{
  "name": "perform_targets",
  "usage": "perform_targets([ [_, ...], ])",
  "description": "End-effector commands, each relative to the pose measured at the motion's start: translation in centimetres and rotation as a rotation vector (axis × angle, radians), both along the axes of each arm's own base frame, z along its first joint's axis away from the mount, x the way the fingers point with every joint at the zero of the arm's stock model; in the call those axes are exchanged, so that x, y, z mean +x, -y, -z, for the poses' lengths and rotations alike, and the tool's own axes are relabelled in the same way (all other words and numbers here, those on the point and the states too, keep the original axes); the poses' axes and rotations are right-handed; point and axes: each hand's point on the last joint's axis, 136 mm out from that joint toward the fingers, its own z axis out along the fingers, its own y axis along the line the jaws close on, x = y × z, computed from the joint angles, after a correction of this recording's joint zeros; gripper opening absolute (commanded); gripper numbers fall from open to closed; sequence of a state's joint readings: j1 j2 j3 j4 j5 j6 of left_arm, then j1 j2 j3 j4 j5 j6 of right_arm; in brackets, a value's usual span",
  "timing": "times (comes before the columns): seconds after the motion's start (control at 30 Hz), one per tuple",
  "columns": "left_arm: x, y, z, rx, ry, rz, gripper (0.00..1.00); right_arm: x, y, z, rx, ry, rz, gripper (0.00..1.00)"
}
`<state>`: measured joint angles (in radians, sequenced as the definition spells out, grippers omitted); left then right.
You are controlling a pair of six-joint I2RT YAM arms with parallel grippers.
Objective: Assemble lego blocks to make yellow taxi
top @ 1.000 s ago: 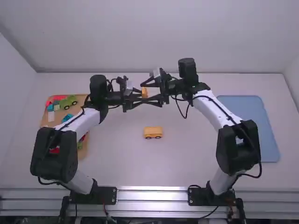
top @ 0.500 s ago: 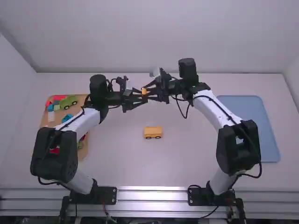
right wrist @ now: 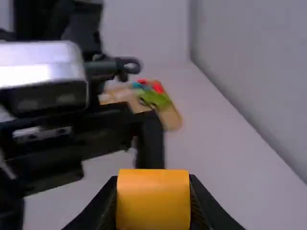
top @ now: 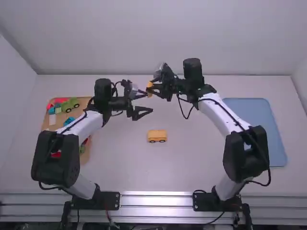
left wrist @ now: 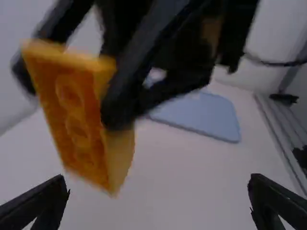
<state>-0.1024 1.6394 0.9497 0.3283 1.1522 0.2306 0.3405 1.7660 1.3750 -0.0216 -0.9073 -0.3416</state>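
Status on the taxi: the right tool (right wrist: 153,186) is clamping on a small yellow block (top: 149,89), upper middle of the high view, above the tabletop (top: 192,163). In the left wrist view the block is tilting, its hollow underside and round tubes showing.

The left tool (left wrist: 159,183) is holding nothing. Its fingers are standing wide apart, with the tips near the block in the high view.

The yellow car body (top: 157,136) is sitting on its wheels, centre of frame, well apart from both tools.

Progress, my read: the wheeled lower part is looking built, so we're probably past halfway. The small block is probably going on top as the roof piece. What's left is orienting it underside down, lining it up over the body and pressing it home. Can't tell if more pieces are needed after that.

Watch for: the block seating crooked, or the body rolling on its wheels during the press. The free left tool could be steadying it.

Rest: the tan tray (top: 84,102) is lying at left, carrying a green car (top: 71,104) plus red, blue and white blocks. The blue tray (top: 261,115) is lying at right, probably waiting for the finished taxi.
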Motion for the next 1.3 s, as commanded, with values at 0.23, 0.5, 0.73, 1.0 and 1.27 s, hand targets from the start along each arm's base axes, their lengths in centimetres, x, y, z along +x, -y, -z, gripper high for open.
perform_targets([
  [0.23,5.2,-6.8,7.0,0.374,-0.157,-0.547,0.99,0.4,8.0,0.7,-0.493,0.025,0.565,0.15],
  [0.5,4.4,-7.2,2.8,0.4,-0.007,-0.545,0.99,-4.4,10.2,8.6,-0.786,-0.23,0.486,0.12],
  [0.73,1.1,-9.7,-1.9,0.471,0.048,-0.668,0.99,-5.1,7.1,12.2,-0.788,-0.269,0.265,0.13],
  [1.0,-3.2,-15.7,-4.1,0.406,0.07,-1.059,0.99,-3.7,0.0,12.9,-0.767,-0.216,0.065,0.09],
  [1.27,-10.8,-23.0,-6.7,0.132,0.076,-1.538,0.99,-5.2,-7.1,14.6,-0.805,-0.162,-0.177,0.11],
])
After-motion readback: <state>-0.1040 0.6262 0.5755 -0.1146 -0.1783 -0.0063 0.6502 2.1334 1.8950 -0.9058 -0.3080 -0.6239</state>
